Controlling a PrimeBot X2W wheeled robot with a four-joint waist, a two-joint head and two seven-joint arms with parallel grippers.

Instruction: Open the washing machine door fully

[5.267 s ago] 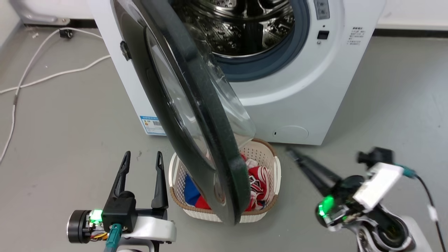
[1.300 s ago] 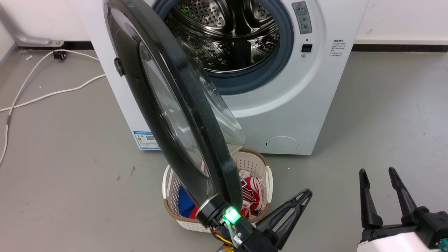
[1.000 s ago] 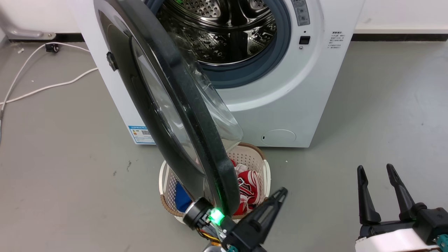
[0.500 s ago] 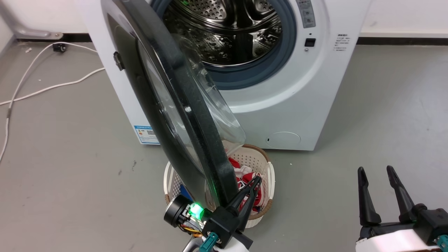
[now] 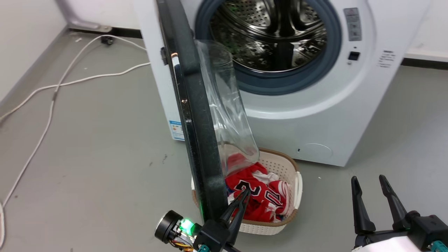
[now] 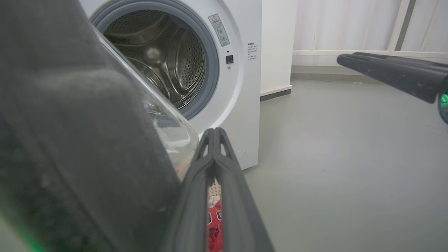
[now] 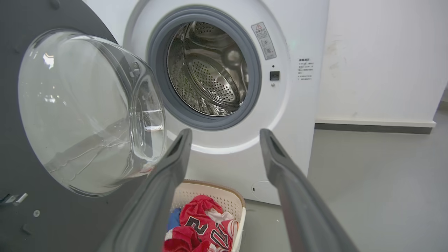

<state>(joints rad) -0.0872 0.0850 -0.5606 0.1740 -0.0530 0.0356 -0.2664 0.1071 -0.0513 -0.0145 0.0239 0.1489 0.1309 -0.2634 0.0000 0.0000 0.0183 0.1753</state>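
White washing machine (image 5: 315, 115), 1 door (image 5: 196, 122), 1 basket (image 5: 266, 227), left pincer (image 5: 245, 193), right pincer (image 5: 367, 179)

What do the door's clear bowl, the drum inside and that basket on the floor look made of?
Door bowl: clear glass or plastic, glossy, see-through with highlights. Drum: shiny perforated metal, likely steel. Basket: cream plastic lattice, apparently.

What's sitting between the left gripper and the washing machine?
A white laundry basket holding red clothes stands before the washing machine; the head view shows the left gripper at its near side.
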